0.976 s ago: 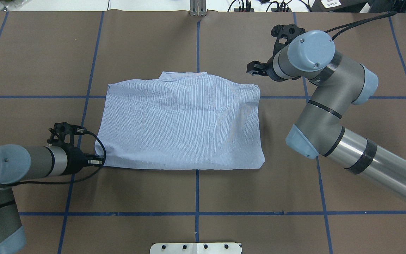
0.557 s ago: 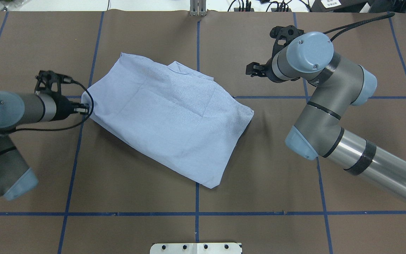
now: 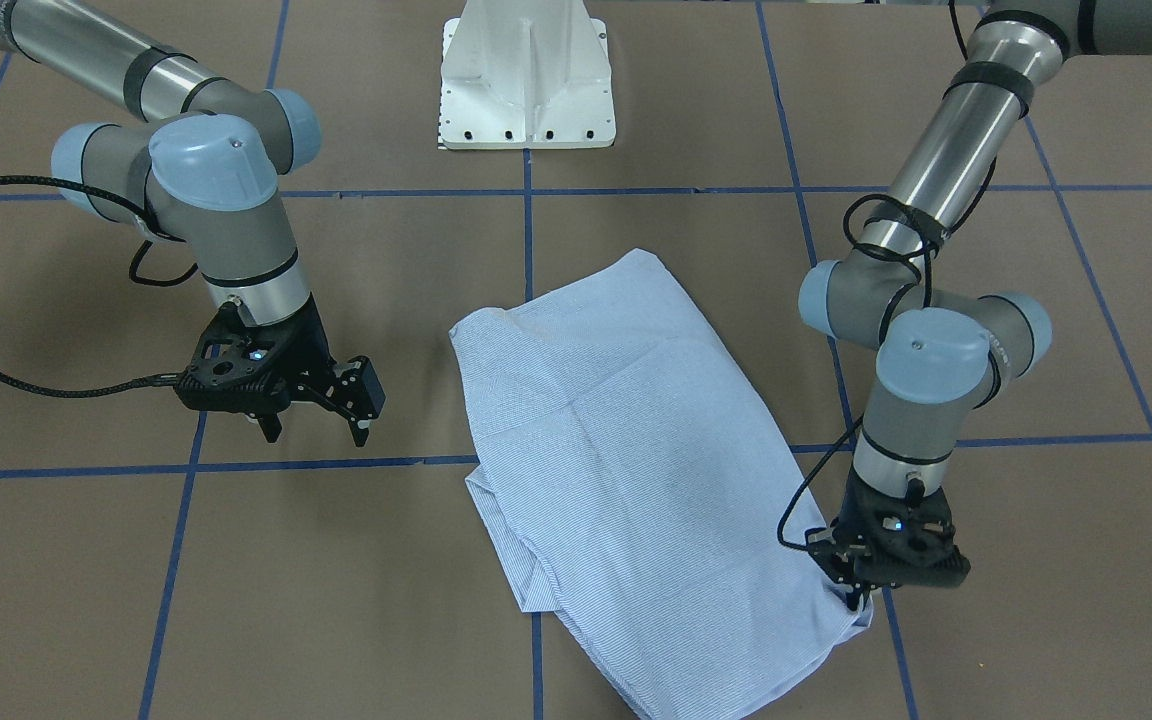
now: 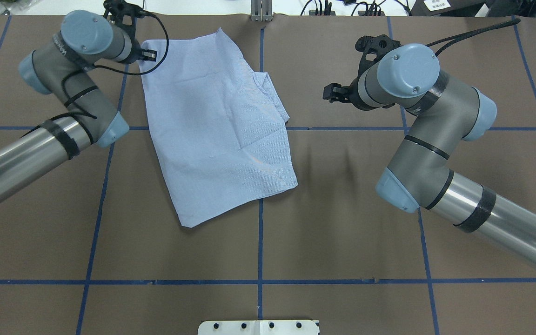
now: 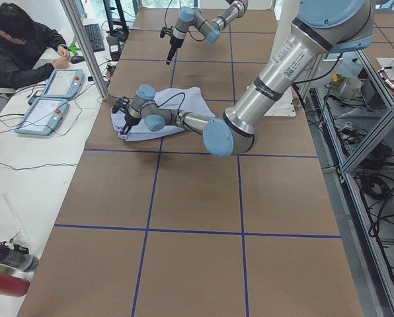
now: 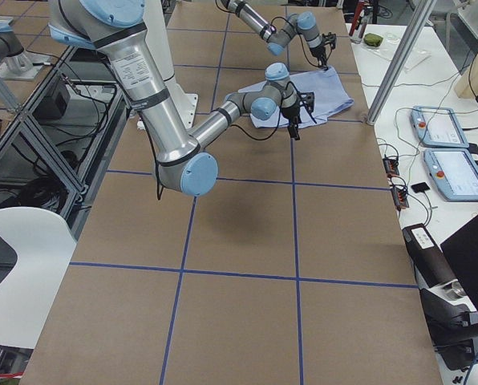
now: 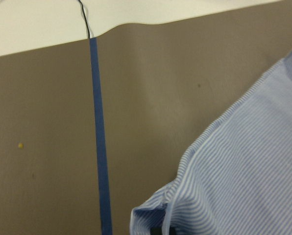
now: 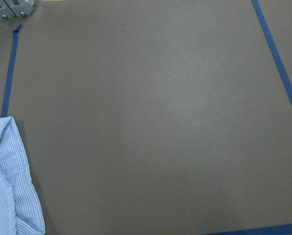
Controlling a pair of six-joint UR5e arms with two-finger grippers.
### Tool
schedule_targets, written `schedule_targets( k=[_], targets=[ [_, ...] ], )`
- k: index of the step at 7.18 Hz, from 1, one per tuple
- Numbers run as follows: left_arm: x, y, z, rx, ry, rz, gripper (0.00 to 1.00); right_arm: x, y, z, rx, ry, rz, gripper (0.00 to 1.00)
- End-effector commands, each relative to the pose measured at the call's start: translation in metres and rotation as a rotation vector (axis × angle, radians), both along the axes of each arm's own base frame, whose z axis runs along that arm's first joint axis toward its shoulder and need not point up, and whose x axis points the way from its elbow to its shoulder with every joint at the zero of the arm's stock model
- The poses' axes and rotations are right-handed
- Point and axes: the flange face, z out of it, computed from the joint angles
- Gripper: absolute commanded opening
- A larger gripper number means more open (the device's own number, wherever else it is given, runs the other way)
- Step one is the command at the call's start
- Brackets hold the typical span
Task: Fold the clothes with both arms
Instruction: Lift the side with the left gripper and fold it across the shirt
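On brown table [image 4: 342,232], left of centre and toward the far edge: shirt [image 4: 217,130], light blue-and-white fine stripe. Folded to a rough oblong, back side up, no buttons or pocket visible. Lies flat but skewed, far end at the table's far edge, near corner left of the centre tape line [image 4: 260,260]. Collar [image 4: 270,95] bunched and turned under along the right side.

Left gripper [image 3: 854,603]: closed tight on the shirt's far-left corner, striped hem puckered between the fingertips in the wrist view. Pointing down at a slant, tips at or just above the table surface. Left arm [image 4: 54,116] stretched from the near left out to the far edge.

Right gripper [image 3: 318,432]: fingers spread wide, nothing between them. Hangs above bare table, right of the shirt and well apart from it. Right arm [image 4: 435,139] bent at the elbow, entering from the near right.

Blue tape grid across the whole table. White pedestal base [image 3: 526,90] at the middle of the near edge.

Beyond the far edge: white bench with two pendant tablets [image 5: 51,99], seated person [image 5: 18,46] in a dark top.
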Motion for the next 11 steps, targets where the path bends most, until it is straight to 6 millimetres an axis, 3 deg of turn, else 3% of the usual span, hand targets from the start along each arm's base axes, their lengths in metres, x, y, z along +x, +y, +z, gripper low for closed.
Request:
schedule_targets(
  k=[1, 2, 3, 4, 5, 6, 7, 9, 11],
  targets=[
    [0.002, -0.027, -0.025, 0.039, -0.008, 0.013, 0.8, -0.002, 0.003, -0.003, 0.001, -0.007, -0.001, 1.0],
    [-0.016, -0.024, -0.033, 0.105, -0.022, 0.042, 1.0, -0.009, 0.006, -0.011, -0.011, -0.025, 0.007, 1.0],
    [-0.052, -0.019, -0.042, 0.078, 0.046, 0.102, 1.0, -0.019, 0.015, -0.025, -0.07, -0.077, 0.052, 1.0],
    [-0.075, 0.0, -0.028, 0.046, 0.101, 0.17, 1.0, -0.039, 0.029, -0.047, -0.105, -0.122, 0.095, 1.0],
    [-0.1, 0.038, -0.009, 0.073, 0.116, 0.169, 1.0, -0.075, 0.054, -0.071, -0.159, -0.136, 0.166, 1.0],
    [-0.118, 0.064, -0.006, 0.094, 0.131, 0.165, 1.0, -0.113, 0.088, -0.098, -0.231, -0.136, 0.228, 1.0],
    [-0.124, 0.073, -0.003, 0.095, 0.139, 0.16, 1.0, -0.143, 0.122, -0.112, -0.293, -0.151, 0.272, 0.99],
    [-0.122, 0.077, 0.0, 0.093, 0.139, 0.164, 1.0, -0.178, 0.164, -0.114, -0.398, -0.194, 0.309, 0.95],
    [-0.119, 0.08, 0.002, 0.074, 0.158, 0.152, 1.0, -0.199, 0.166, -0.103, -0.402, -0.165, 0.337, 0.95]
  ],
)
